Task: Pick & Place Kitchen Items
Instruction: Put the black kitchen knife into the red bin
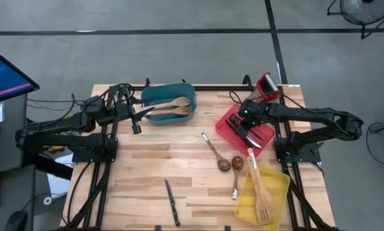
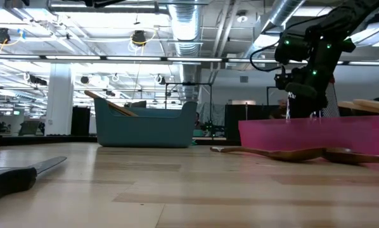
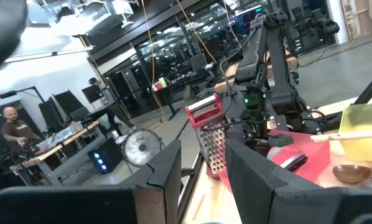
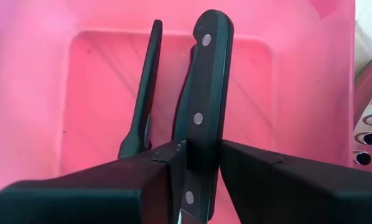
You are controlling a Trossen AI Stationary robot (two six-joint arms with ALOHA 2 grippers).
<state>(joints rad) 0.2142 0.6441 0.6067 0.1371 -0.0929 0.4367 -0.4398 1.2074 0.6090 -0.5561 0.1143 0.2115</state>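
Observation:
My right gripper [image 1: 248, 133] is over the red bin [image 1: 227, 127], shut on a black-handled knife [image 4: 201, 81]. A second black-handled knife [image 4: 144, 93] lies on the bin's floor. My left gripper [image 1: 137, 124] is mostly shut and empty beside the teal bin [image 1: 158, 96], which holds pale wooden utensils [image 1: 176, 106]. Two brown-bowled spoons [image 1: 216, 154] and a black-handled knife [image 1: 172, 203] lie on the table. A wooden turner [image 1: 259, 189] lies in the yellow bin [image 1: 279, 183]. My right gripper pinches the knife's black riveted handle [image 4: 197, 155] between its two fingers, toward the blade end. The fingers come from above and lie across the handle. The handle's free end [image 4: 212, 25] reaches over the bin's floor; whether it touches there, I cannot tell.
A grater with a red handle [image 1: 266, 86] stands at the far right edge behind the red bin. In the low view the table knife [image 2: 18, 176] lies close by at the near left. People stand at desks in the room beyond the table.

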